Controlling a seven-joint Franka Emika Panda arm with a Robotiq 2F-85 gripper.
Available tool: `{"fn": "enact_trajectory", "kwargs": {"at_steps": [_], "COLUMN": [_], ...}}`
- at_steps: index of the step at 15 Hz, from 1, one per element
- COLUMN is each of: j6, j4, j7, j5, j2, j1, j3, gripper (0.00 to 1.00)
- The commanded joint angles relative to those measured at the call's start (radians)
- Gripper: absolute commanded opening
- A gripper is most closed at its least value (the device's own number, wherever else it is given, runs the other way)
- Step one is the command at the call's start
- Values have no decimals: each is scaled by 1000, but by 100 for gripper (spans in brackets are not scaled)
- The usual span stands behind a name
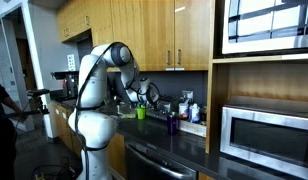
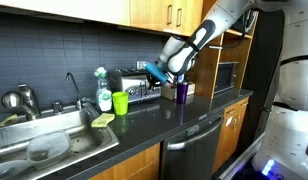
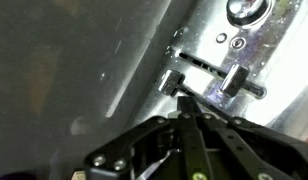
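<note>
My gripper [image 3: 184,103] is shut, with its two fingertips pressed together and nothing visible between them. The tips sit just below a small metal lever [image 3: 172,82] on the silver toaster [image 3: 249,55]. A second lever [image 3: 232,82] and a round knob [image 3: 244,10] are on the same face. In both exterior views the gripper [image 2: 157,72] [image 1: 146,95] hovers at the toaster [image 2: 134,85] by the back wall of the dark counter.
A green cup [image 2: 120,102] [image 1: 140,113] and a purple cup [image 2: 181,91] [image 1: 173,124] stand on either side of the toaster. A sink [image 2: 19,133], faucet [image 2: 72,90], soap bottle [image 2: 102,88] and sponge [image 2: 102,120] are further along. A built-in microwave [image 1: 264,135] is beyond.
</note>
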State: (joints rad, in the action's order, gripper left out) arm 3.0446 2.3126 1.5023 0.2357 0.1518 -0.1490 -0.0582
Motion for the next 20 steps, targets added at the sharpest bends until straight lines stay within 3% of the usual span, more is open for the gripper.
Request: {"fn": "enact_trajectory", "kwargs": {"at_steps": [1,8,20], "j6": [25,33,34], "j4": [-11,-22,-66], "j7": [70,105,90], "j5": [47,83,67], "j2": [18,29,65], "j1": [-31,-51,-67], "j3": [43,93,112], "gripper": [0,0,0]}}
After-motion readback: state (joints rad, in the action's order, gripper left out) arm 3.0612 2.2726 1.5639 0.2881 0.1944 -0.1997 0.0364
